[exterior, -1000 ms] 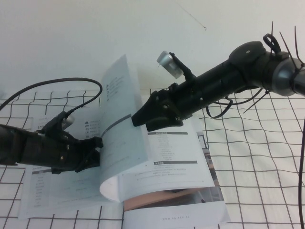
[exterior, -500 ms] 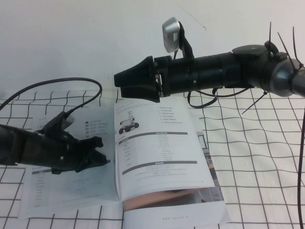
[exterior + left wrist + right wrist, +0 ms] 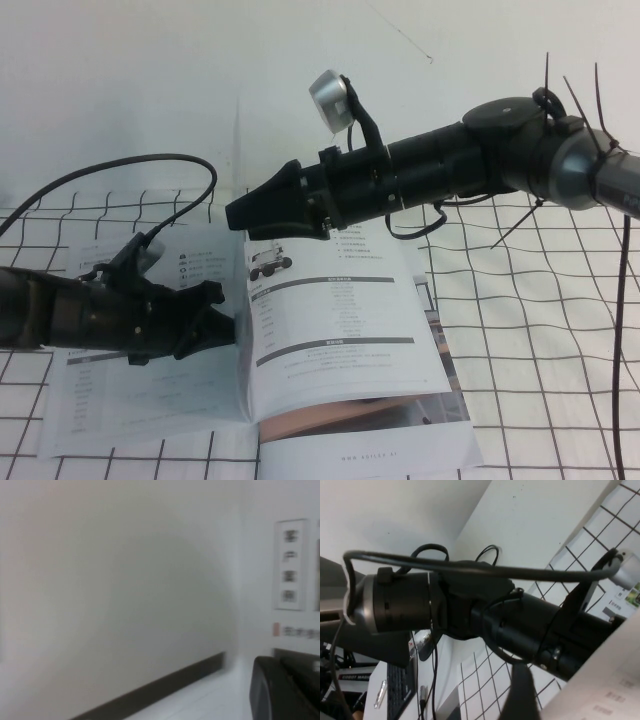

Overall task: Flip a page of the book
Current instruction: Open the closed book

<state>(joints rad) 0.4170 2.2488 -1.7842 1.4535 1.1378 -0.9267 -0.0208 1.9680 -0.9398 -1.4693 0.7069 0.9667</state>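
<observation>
**Open book, two arms above it**

At the lower centre of the high view one book (image 3: pixel 345 390) lies open on the grid-lined tabletop (image 3: pixel 540 330), its spine running up the middle of the frame. The page (image 3: pixel 335 310) with a wheeled rover photo and dark grey bars lies flat on the right half of the spread.

At the lower left, the left arm reaches in nearly level, low over the left-hand leaf. Its left gripper (image 3: pixel 215 320) has its fingers spread apart, tips just short of the spine, holding nothing.

Farther back, the right arm slants down from the upper right. Its right gripper (image 3: pixel 250 213) hangs above the top of the spine, clear of the paper; whether it is parted I cannot tell.

Two arms, two grippers, one book.
</observation>
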